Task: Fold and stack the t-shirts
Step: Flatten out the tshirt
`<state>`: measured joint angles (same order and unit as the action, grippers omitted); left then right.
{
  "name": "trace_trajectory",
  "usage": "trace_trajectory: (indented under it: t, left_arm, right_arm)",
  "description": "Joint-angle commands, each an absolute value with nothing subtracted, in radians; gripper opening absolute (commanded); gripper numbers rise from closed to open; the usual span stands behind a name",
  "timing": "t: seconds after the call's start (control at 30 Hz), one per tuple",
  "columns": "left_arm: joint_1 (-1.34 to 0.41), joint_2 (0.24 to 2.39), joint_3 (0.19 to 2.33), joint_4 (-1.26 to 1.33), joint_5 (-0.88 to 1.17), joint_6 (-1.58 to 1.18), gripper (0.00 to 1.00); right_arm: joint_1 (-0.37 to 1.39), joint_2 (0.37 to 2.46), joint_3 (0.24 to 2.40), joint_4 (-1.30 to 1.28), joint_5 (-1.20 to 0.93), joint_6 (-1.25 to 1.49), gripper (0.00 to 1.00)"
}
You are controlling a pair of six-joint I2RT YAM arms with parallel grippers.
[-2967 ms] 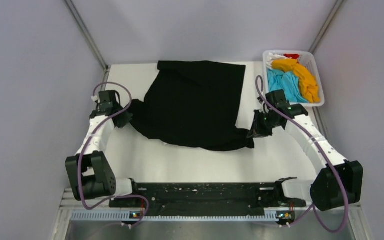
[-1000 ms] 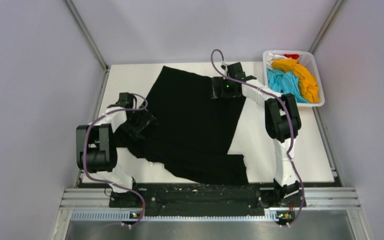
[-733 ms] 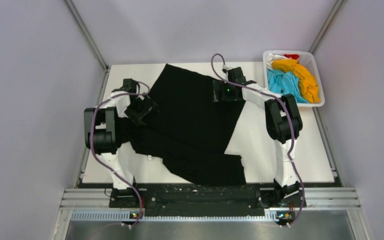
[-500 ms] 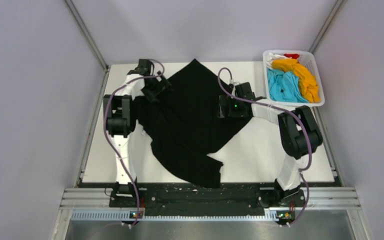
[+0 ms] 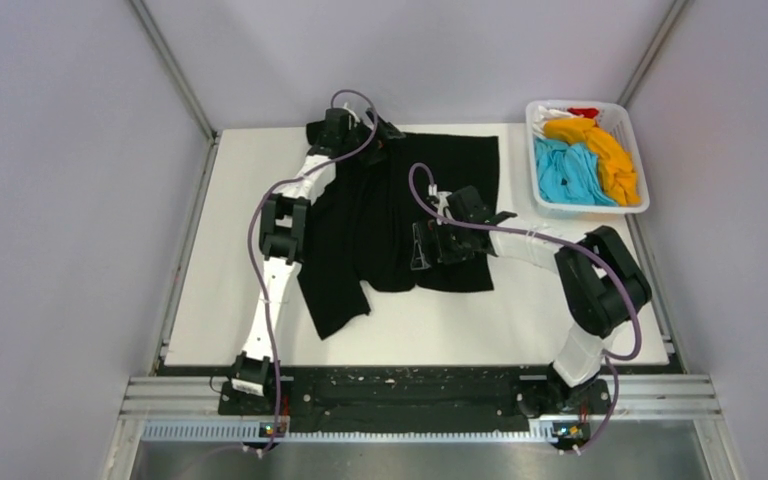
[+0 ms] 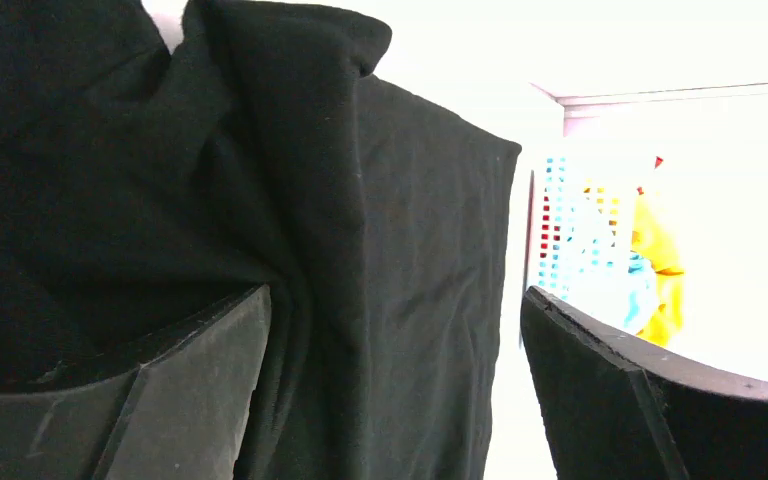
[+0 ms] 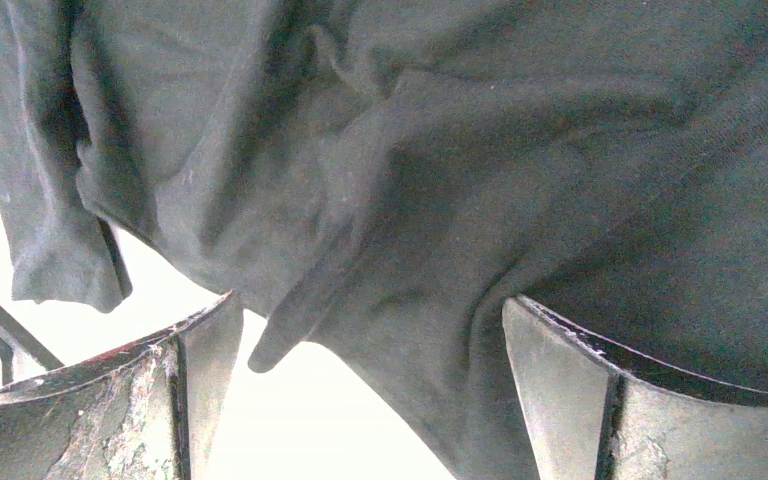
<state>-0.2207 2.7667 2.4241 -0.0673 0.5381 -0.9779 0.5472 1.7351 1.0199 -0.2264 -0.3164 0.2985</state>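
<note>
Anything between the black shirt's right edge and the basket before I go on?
No. The top view shows only a narrow bare strip of white table between the black shirt and the basket; they do not touch.

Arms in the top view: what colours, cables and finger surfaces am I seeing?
The left arm and right arm have white links, bulky black joints and a looping purple cable. Fingers are flat dark slabs; the right wrist's look scuffed and whitish.

A white plastic latticed basket (image 5: 590, 209) sits at the far right corner of the flat white tabletop (image 5: 222, 260). A silver metal rail (image 5: 680, 388) runs along the near edge. Pale grey walls (image 5: 60, 200) stand around.
</note>
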Motion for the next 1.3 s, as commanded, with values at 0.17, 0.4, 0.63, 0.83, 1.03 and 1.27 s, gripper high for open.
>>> trace_trajectory:
  t: [0.17, 0.4, 0.63, 0.83, 1.03, 1.27]
  left_arm:
    - [-0.182, 2.440, 2.297, -0.128, 0.435, -0.786, 0.99]
    - [-0.156, 2.003, 1.875, -0.353, 0.218, -0.650, 0.99]
    - [-0.163, 1.542, 1.244, -0.433, 0.104, -0.582, 0.99]
    - [-0.235, 1.257, 0.915, -0.678, 0.041, -0.674, 0.99]
    - [-0.330, 1.076, 0.707, -0.826, 0.011, -0.835, 0.93]
    - [-0.380, 1.044, 0.599, -0.839, 0.048, -0.904, 0.77]
  right_arm:
    - [0.518, 1.580, 1.090, -0.310, 0.068, 0.297, 0.99]
    - [0.393, 1.430, 0.997, -0.342, 0.201, 0.473, 0.99]
    - [0.364, 1.358, 0.904, -0.296, 0.070, 0.401, 0.99]
    - [0.364, 1.320, 0.870, -0.269, 0.106, 0.357, 0.99]
    - [0.364, 1.320, 0.862, -0.268, 0.108, 0.348, 0.99]
    - [0.365, 1.335, 0.856, -0.270, 0.130, 0.348, 0.99]
